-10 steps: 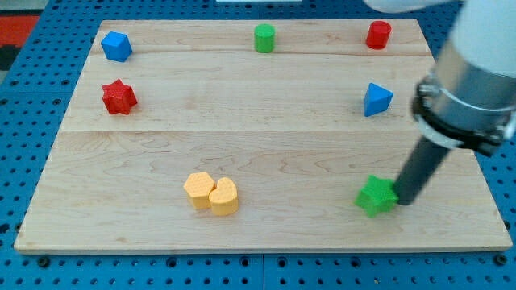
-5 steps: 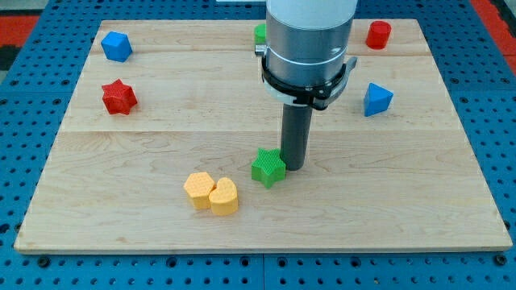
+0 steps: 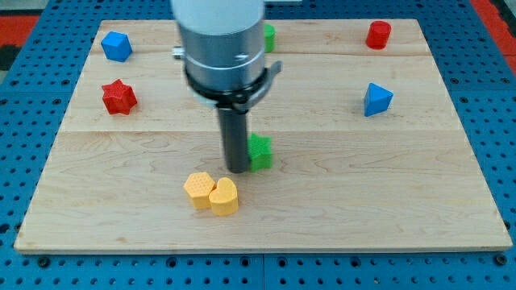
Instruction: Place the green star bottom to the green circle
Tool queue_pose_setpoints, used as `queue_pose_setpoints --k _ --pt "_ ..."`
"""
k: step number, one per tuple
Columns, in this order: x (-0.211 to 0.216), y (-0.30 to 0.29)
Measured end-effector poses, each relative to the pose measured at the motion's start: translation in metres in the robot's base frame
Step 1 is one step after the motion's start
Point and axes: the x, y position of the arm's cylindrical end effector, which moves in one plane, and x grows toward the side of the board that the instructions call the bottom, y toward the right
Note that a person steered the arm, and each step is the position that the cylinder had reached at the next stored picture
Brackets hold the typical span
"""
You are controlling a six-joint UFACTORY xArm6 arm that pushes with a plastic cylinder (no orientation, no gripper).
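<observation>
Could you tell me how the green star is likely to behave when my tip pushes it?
The green star looks rigid and squat, so it should slide flat, not tip. Its points may make it spin if my tip, now touching its left side, pushes off-centre. The wooden board looks smooth, so little drag.

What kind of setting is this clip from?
Probably a lab tabletop pushing rig: a pale wooden board on a blue perforated base, small plastic blocks scattered about, and my tip just left of the green star block.

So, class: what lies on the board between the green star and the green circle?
In the camera view, only bare wood lies between the green star and the green circle, though the arm hides part of it.
</observation>
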Motion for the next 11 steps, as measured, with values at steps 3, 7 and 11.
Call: queue_pose_setpoints --k 3,7,11 --pt "-0.03 0.067" --pt "-0.124 0.036" --pt "-0.161 0.07"
